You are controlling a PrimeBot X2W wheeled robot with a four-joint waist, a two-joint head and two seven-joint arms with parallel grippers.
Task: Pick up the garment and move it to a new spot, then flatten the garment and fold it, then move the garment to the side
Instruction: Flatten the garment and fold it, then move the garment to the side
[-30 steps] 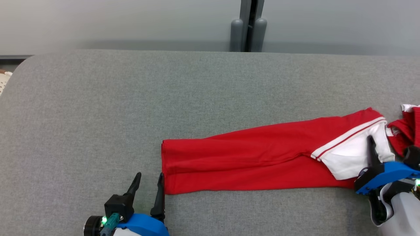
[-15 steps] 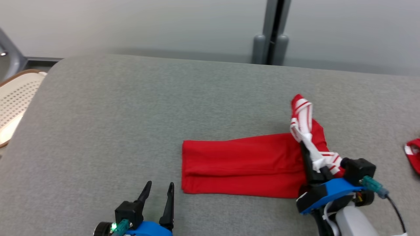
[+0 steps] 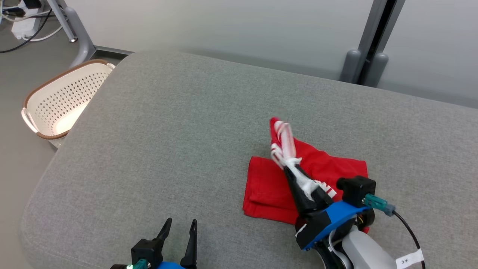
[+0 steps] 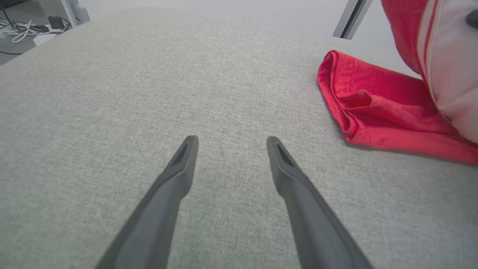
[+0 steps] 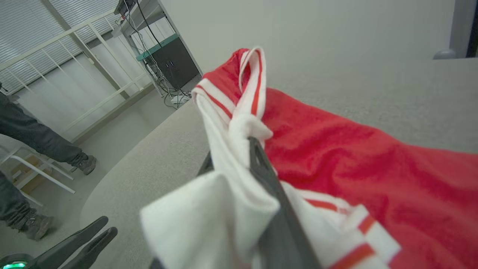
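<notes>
the red garment with white striped trim lies folded right of centre on the grey fabric bench. the right hand pinches its trimmed end above the fold; the left hand, spread and empty, sits to the near left, apart.

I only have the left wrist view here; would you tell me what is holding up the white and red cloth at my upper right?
Observer: The right end effector has the white striped end of the garment bunched between its fingers, raised over the folded red part.
Operator: Thank you. Is there a container anywhere nearby?
Observer: A cream perforated basket stands on the floor beyond the left corner of the padded top.
Operator: Is anybody close?
Observer: The right wrist view shows a person's legs standing on the floor beyond the padded top.
</notes>
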